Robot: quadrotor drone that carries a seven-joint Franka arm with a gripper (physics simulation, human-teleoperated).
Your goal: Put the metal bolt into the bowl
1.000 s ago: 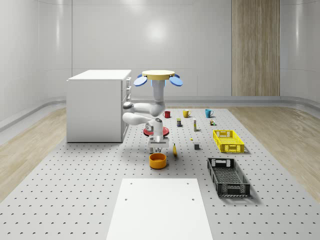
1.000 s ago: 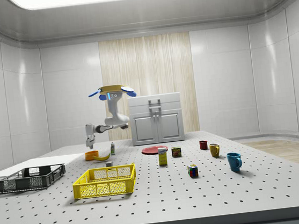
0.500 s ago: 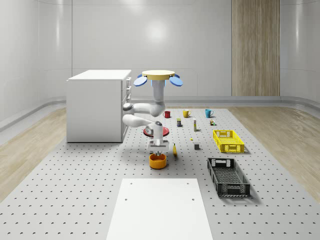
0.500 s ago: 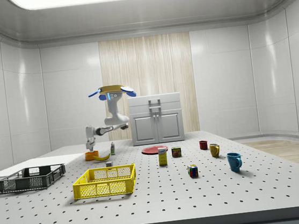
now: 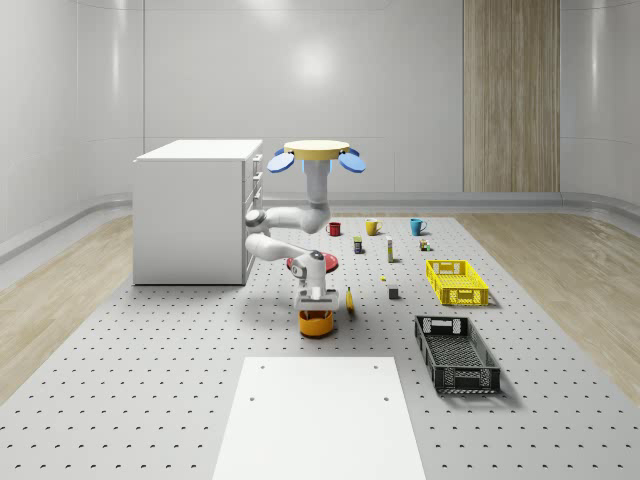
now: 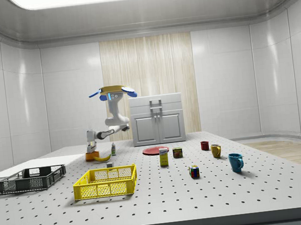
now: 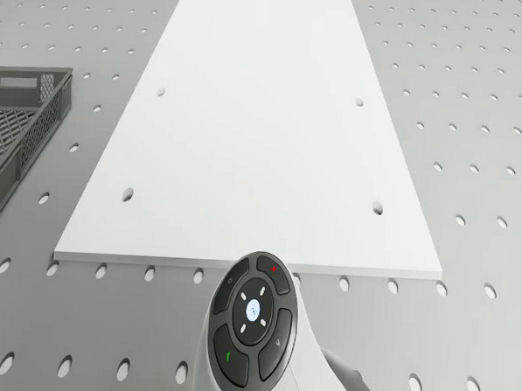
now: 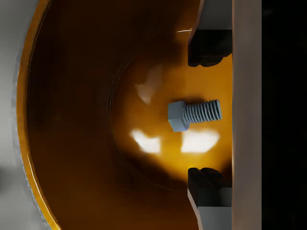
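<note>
The drone [image 5: 316, 152] hovers above the perforated surface [image 5: 150, 380], up around the middle of the whole-scene view, just beside the white cabinet [image 5: 195, 210]. Its arm bends down and forward so the pincer [image 5: 316, 306] sits right at the orange bowl [image 5: 316, 324], dipped into its mouth.

In the wrist view the metal bolt [image 8: 193, 115] lies on its side on the bowl's glossy orange floor, between the two dark fingertips [image 8: 207, 48]. The pincer is spread wide, with gaps on both sides of the bolt, so it isn't gripping anything. The bolt's in the bowl.

In the side view, the pincer [image 6: 91, 147] hangs at the bowl [image 6: 92, 155] toward the left of the frame, with a banana [image 6: 103, 158] just beside it. The yellow crate [image 5: 456, 281] and the black crate [image 5: 456, 351] sit close together on the right of the whole-scene view, and a white board [image 7: 256, 125] lies flat on the surface near the bowl.
</note>
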